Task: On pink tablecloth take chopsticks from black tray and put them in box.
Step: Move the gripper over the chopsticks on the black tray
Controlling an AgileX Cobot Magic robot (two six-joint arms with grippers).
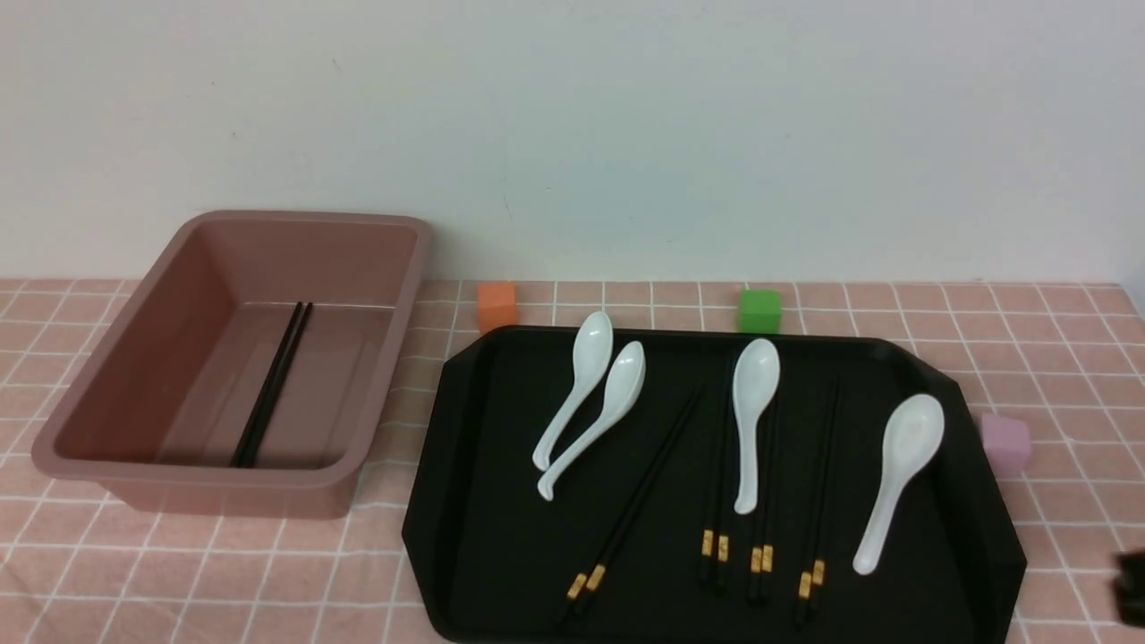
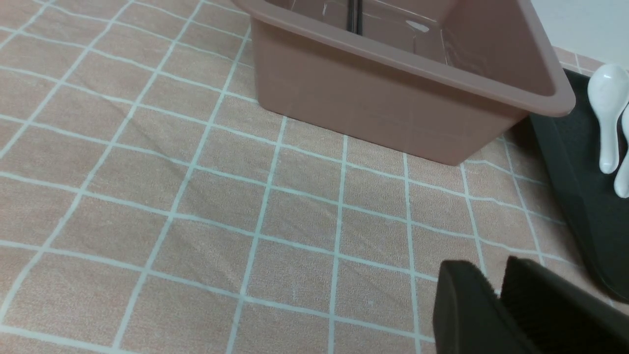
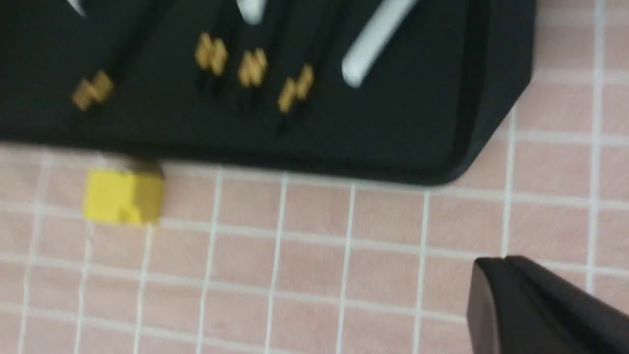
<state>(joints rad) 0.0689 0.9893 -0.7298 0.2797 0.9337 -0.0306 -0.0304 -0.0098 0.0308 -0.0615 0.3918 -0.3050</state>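
Observation:
The black tray (image 1: 483, 501) lies on the pink tablecloth (image 1: 224, 572) with several pairs of black chopsticks (image 1: 635, 510) in it, gold bands toward me. One more pair of chopsticks (image 1: 273, 385) lies inside the box (image 1: 224, 474) at the left. My left gripper (image 2: 491, 275) hovers over the cloth in front of the box (image 2: 383, 108), its fingers a little apart with nothing between them. My right gripper (image 3: 501, 260) is shut and empty over the cloth, near the tray's front right corner (image 3: 417, 123); in the front view it only shows at the right edge (image 1: 1132, 586).
Several white spoons (image 1: 756, 420) lie among the chopsticks in the tray. An orange cube (image 1: 497, 306) and a green cube (image 1: 759, 310) stand behind the tray, a pale pink cube (image 1: 1006, 443) to its right, a yellow cube (image 3: 123, 196) in front of it. A wall rises behind.

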